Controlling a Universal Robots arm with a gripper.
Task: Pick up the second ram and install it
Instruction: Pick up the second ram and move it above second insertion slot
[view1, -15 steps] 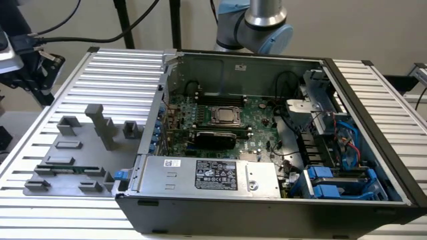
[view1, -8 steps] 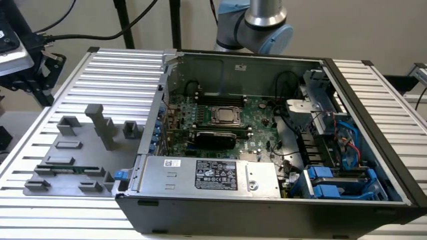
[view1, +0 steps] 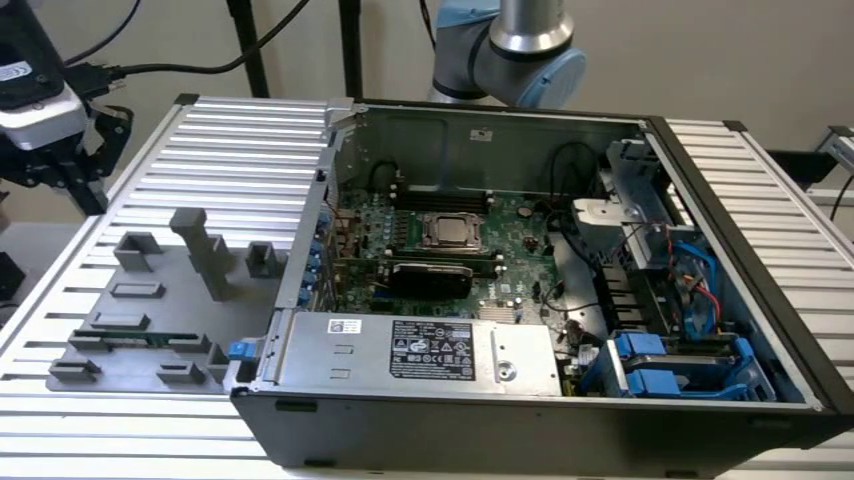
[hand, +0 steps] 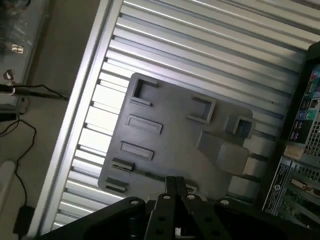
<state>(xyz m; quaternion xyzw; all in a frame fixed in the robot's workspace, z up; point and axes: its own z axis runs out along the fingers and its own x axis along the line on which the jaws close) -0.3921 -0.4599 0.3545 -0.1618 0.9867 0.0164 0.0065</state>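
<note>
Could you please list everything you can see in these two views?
Table: one, silver, ribbed, under everything.
Computer case: one, black, open, on the table toward the exterior view's right.
Motherboard: one, green, inside the case.
Power supply: one, silver, along the case's near side.
Drive brackets: at least two, blue, in the case's near corner.
Fixture plate: one, grey, on the table beside the case.
Ram stick: one, green, lying in the fixture plate.
Cables: several, black, behind the table.
Arm: one, silver and light blue, behind the case.
Gripper: one, black, above the fixture plate, apart from the ram stick.
</note>
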